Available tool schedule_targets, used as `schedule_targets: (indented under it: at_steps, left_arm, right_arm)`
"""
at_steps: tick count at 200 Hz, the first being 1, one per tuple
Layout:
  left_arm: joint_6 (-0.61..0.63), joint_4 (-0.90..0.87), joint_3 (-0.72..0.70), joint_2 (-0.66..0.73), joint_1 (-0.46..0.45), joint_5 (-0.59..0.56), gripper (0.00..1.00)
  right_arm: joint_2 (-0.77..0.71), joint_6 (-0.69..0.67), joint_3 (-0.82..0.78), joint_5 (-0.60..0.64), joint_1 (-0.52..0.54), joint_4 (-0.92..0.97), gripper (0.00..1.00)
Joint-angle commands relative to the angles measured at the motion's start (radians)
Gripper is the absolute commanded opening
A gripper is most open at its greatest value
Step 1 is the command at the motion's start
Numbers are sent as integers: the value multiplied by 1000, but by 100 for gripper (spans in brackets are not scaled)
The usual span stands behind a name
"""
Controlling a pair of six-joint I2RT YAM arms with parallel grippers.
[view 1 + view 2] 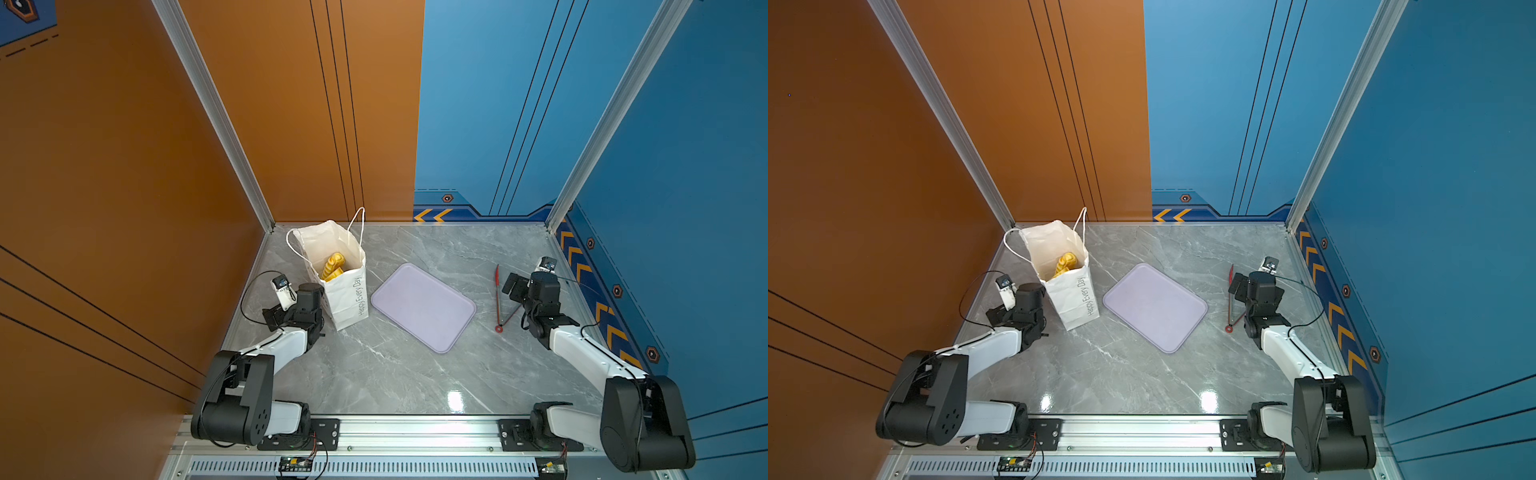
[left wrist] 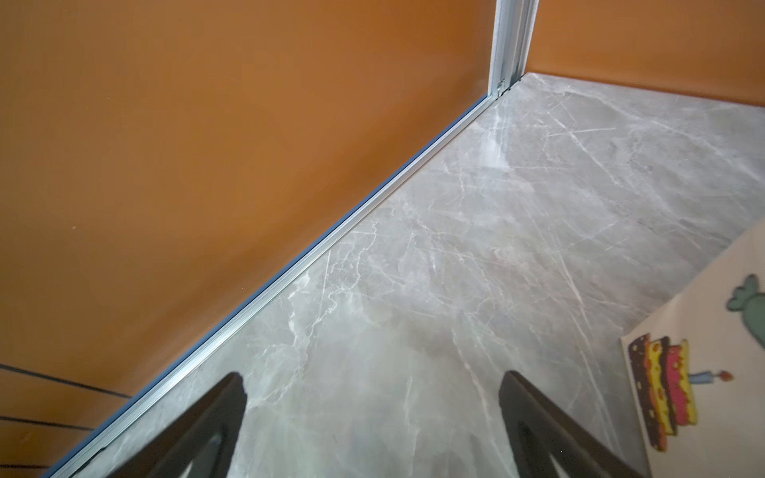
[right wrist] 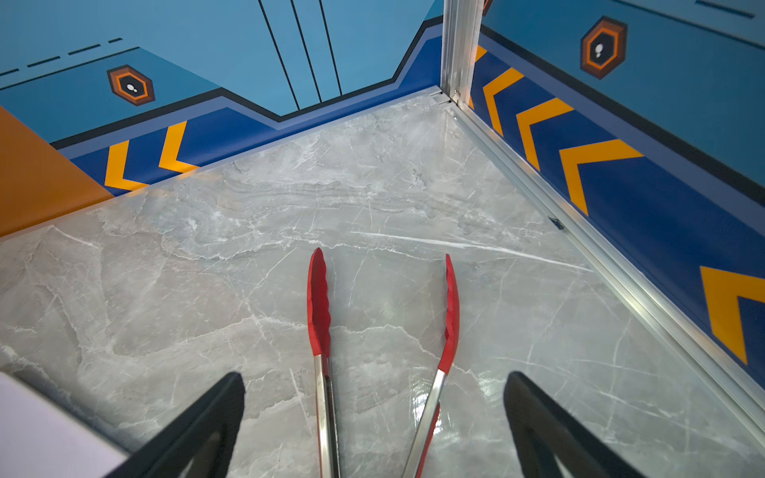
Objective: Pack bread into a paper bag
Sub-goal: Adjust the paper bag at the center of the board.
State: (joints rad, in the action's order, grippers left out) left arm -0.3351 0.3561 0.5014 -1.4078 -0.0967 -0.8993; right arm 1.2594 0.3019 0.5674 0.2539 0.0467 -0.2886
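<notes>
The white paper bag stands upright and open at the back left of the table, and "Happy Every Day" is printed on its side. Golden-yellow bread lies inside it, partly hidden by the bag walls. My left gripper is open and empty over bare marble, just left of the bag. My right gripper is open at the right. Red tongs lie on the table between its fingers, untouched.
An empty lilac tray lies flat in the middle of the table, and its corner shows in the right wrist view. Orange and blue walls with aluminium posts close in the left, back and right sides.
</notes>
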Motion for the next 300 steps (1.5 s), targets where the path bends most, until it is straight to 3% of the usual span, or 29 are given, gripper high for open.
schedule_targets:
  at_steps: [1, 21, 42, 61, 120, 150, 178, 215, 268, 277, 300]
  left_arm:
    - [126, 124, 57, -99, -16, 38, 98]
    - [218, 134, 86, -134, -68, 77, 98]
    - [313, 261, 29, -127, -99, 148, 98]
    - [310, 217, 64, -148, -62, 254, 98]
    - [309, 268, 16, -112, -66, 271, 98]
    - [311, 287, 6, -115, -37, 356, 98]
    - [311, 323, -33, -88, -37, 380, 98]
    - [344, 537, -169, -49, -72, 358, 98]
    - [329, 490, -125, -101, -25, 472, 98]
    - [351, 602, -147, -148, -33, 458, 98]
    - [361, 595, -159, -131, -54, 441, 98]
  right_arm:
    - [35, -12, -35, 67, -5, -129, 100]
    - [44, -53, -50, 76, -1, -204, 100]
    - [58, -65, -39, 74, -5, -203, 99]
    - [56, -65, -46, 70, -21, -214, 100]
    - [54, -84, -43, 115, -25, -195, 99]
    - [-13, -93, -123, 174, -11, -192, 100]
    - [-6, -83, -205, 143, -10, -253, 100]
    - [18, -105, -212, 74, -10, -320, 100]
    - [53, -133, -188, 65, -10, -326, 100]
    - [59, -140, -181, 56, -9, -324, 100]
    - [63, -164, -179, 48, 4, -332, 100]
